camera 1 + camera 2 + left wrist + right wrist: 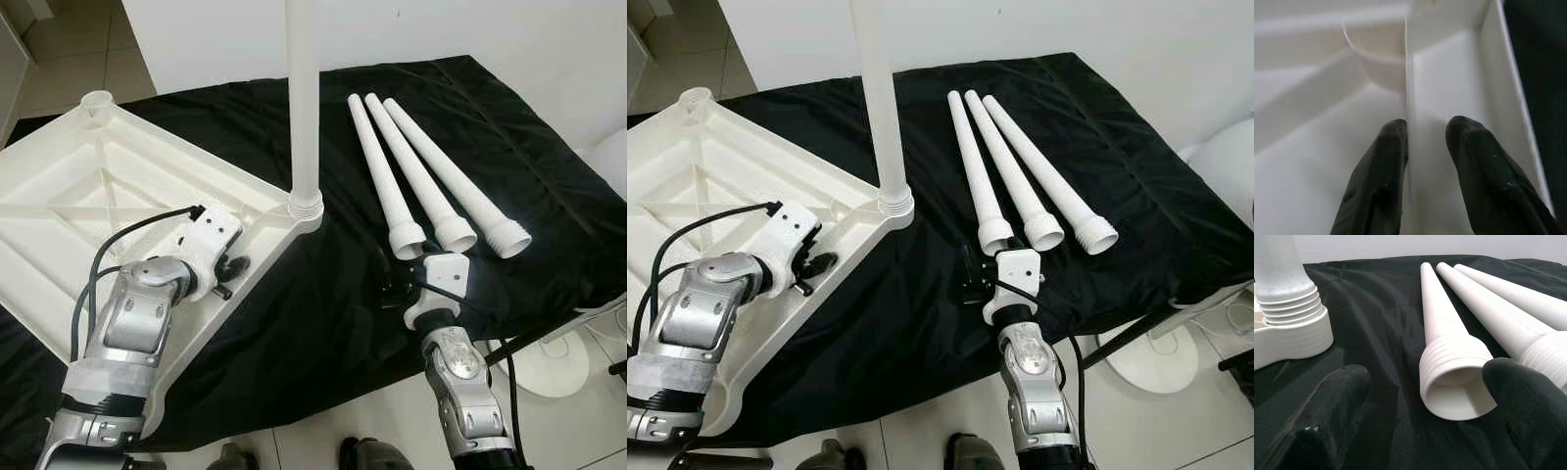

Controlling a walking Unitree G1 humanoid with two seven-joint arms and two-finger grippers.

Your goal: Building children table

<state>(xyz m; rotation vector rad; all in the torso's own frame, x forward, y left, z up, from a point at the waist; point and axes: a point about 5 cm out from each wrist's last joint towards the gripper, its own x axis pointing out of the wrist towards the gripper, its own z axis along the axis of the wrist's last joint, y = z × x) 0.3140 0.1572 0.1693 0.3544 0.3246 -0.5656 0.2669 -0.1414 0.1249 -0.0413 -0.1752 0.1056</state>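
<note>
Left gripper (pixel 1425 147): your fingers straddle a rib of the upturned tabletop (pixel 59 245).
Right gripper (pixel 1420 406): fingers apart, just before the nearest loose leg (pixel 1442 333).
Mounted leg (pixel 303 98): upright in corner socket.

Evenly bright and sharp from the head, with glare on the white tabletop (pixel 69 196), soft shadows on the black cloth (pixel 470 147), near-blurred fingers (pixel 1376 181) at both wrists.

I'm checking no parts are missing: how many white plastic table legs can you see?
4. One white plastic table leg stands screwed into the upturned white plastic tabletop; three loose legs lie side by side on the black cloth, before the right pincer.
</note>
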